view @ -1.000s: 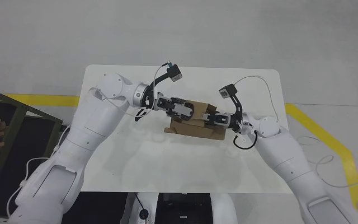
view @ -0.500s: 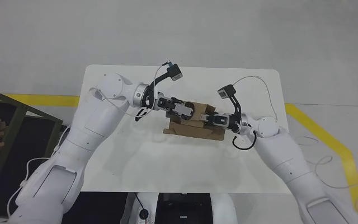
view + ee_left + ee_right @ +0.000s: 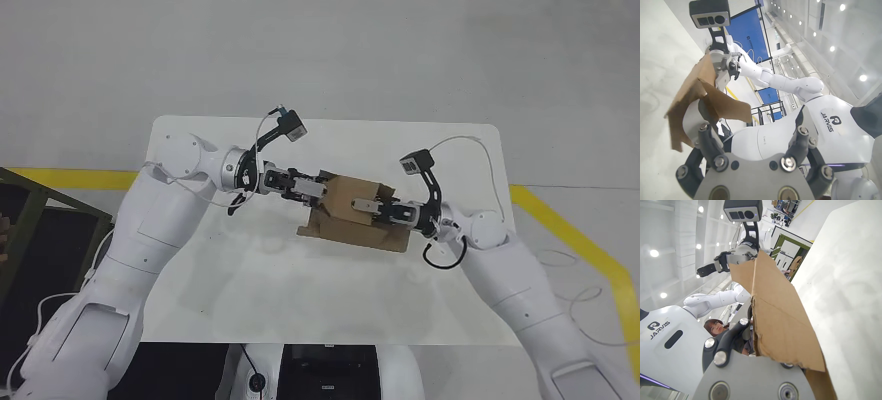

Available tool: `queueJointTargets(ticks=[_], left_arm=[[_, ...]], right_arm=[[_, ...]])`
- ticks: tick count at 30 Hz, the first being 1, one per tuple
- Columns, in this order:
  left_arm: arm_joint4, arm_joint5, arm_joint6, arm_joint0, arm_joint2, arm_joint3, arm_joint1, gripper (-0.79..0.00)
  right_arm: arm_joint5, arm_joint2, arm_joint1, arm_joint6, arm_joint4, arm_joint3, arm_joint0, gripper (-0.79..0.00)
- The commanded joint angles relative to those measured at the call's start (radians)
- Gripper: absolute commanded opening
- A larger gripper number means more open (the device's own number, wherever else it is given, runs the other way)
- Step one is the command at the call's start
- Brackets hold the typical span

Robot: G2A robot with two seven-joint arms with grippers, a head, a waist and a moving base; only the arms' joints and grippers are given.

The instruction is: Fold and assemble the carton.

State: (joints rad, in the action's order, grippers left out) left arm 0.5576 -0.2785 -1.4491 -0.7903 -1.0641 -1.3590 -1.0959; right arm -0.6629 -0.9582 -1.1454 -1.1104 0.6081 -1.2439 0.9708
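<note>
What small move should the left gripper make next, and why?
Probably shut the left gripper on a flap of the carton. It is open, with one finger behind the flap and the other well clear, so it seems to have no hold yet, while the right gripper is at the carton's other end.

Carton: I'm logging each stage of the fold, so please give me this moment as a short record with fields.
carton: brown cardboard, partly opened, flaps loose
position: mid-table, between both grippers
left gripper: open, at one end of the carton, one finger tucked behind a flap
right gripper: at the carton's other end, whether it grips is hidden by cardboard
table: white
task state: carton not yet assembled
</note>
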Motion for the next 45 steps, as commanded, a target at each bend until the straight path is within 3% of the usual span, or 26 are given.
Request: queueJointTargets(ticks=[1,24,45], left_arm=[[-0.01,-0.001,0.007,-0.002,0.0,-0.005,0.001,0.0],[-0.052,0.009,0.058,-0.04,-0.07,-0.024,0.025,0.0],[-0.066,0.008,0.076,-0.022,-0.04,-0.043,0.023,0.0]], right_arm=[[0.004,0.001,-0.001,-0.005,-0.001,-0.008,0.002,-0.785],[0.029,0.031,-0.019,-0.053,-0.02,-0.03,-0.009,-0.785],[0.032,0.078,-0.047,-0.078,-0.015,0.005,-0.046,-0.785]])
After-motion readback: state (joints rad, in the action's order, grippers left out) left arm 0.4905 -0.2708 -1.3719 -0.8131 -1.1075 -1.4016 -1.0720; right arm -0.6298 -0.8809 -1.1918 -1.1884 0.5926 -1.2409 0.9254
